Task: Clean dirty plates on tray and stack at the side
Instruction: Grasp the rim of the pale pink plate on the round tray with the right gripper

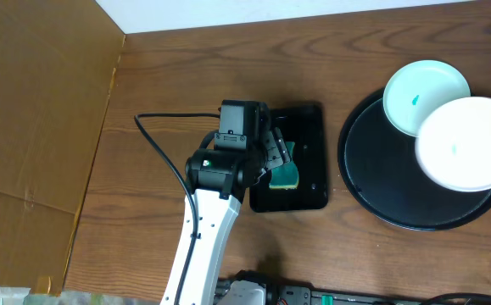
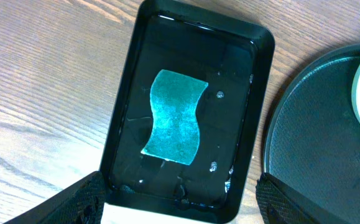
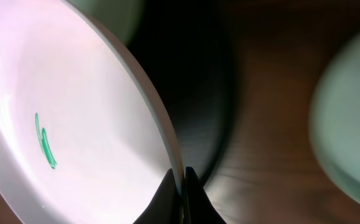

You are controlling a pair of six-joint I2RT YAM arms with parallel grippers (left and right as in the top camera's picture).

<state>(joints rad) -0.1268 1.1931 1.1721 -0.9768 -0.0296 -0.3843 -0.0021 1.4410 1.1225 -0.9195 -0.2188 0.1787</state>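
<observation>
Wood-grain table (image 1: 381,51) carries the glossy round black tray (image 1: 381,195). A smooth white plate (image 1: 465,144) hangs over its 3 o'clock side, rim pinched in the closed right claw (image 3: 183,186). A mint plate (image 1: 423,89) lies at 12 o'clock. The left claw (image 2: 180,202) gapes wide and empty above a wavy green sponge (image 2: 175,117).

No lettering, label, brand or number is legible on the white plate (image 1: 465,144), mint plate (image 1: 427,93), round tray (image 1: 364,199), sponge tray (image 1: 311,127) or worktop (image 1: 186,76).
</observation>
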